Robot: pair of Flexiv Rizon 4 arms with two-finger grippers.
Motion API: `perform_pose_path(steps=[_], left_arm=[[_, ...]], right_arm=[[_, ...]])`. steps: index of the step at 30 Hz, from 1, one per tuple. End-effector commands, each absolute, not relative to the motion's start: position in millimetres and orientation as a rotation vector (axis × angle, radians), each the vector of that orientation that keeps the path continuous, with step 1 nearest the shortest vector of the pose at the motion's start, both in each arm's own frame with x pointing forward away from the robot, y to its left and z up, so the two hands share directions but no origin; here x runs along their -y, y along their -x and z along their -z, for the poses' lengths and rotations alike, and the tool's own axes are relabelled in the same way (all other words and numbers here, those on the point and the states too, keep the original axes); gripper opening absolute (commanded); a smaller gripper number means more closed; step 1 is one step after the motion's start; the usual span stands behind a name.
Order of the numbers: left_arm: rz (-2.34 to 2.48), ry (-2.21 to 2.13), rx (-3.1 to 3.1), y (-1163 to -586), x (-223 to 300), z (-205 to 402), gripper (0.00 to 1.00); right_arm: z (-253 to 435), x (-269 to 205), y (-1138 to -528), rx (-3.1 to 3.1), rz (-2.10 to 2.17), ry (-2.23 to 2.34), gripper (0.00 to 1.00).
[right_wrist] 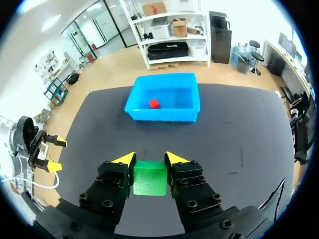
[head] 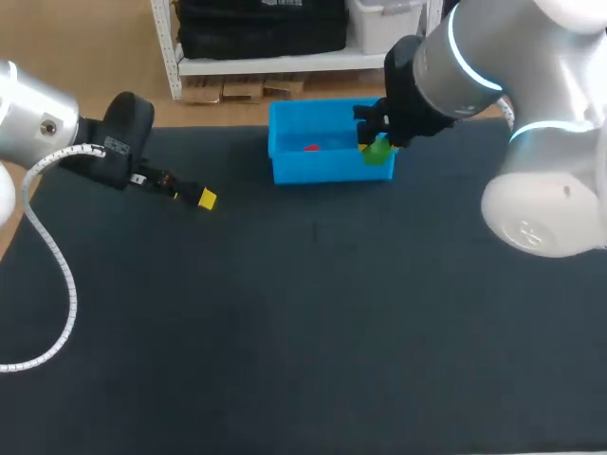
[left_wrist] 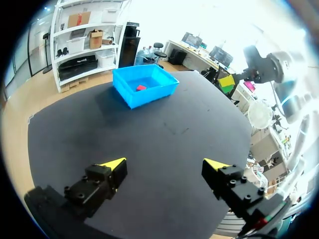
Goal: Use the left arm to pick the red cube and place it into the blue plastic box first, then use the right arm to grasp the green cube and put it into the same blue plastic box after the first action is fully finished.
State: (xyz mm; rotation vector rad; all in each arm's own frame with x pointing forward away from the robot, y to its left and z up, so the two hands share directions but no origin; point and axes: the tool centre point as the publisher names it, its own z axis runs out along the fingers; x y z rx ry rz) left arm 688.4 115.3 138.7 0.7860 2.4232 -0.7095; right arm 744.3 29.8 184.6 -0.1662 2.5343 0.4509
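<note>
Green cube (right_wrist: 149, 178), square-edged, was clamped between the right jaws; left jaws stood apart; red cube (right_wrist: 154, 103) lay in the blue plastic box (right_wrist: 162, 114).

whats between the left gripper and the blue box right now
Only bare black table: in the left wrist view, nothing sits between the open left gripper and the blue box. The head view shows the same.

I note the red cube (head: 311, 147) lying inside the open-topped blue plastic box (head: 322, 171) at the far side of the desk (head: 313, 313). The green cube (right_wrist: 150, 178) is upright and clamped between my right fingers (right_wrist: 117, 174), at the box's right end.
</note>
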Motion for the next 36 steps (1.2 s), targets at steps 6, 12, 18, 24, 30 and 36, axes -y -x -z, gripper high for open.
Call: perform_pose_path(steps=[6, 12, 18, 24, 30, 36], left_arm=[[0.715, -0.788, -2.415, -687.9, -116.9, -137.7, 1.0], [0.715, -0.788, -2.415, -687.9, -116.9, -137.7, 1.0], [0.715, -0.788, -2.415, -687.9, -116.9, -137.7, 1.0], [0.715, -0.788, -2.415, -687.9, -116.9, -137.7, 1.0], [0.715, -0.788, -2.415, -687.9, -116.9, -137.7, 1.0], [0.715, -0.788, -2.415, -687.9, -116.9, -137.7, 1.0]], right_arm=[[-182.4, -41.2, -761.3, -2.474, -0.464, 0.167, 0.0], [-177.5, -56.5, -796.0, -2.48, -0.463, 0.19, 0.0], [-168.7, -72.3, -835.2, -2.49, -0.407, 0.231, 0.0], [-156.6, -77.5, -875.7, -2.49, -0.393, 0.249, 0.0], [-136.0, -74.0, -912.1, -2.5, -0.433, 0.256, 0.0], [-121.6, -76.5, -934.3, -2.486, -0.429, 0.275, 0.0]])
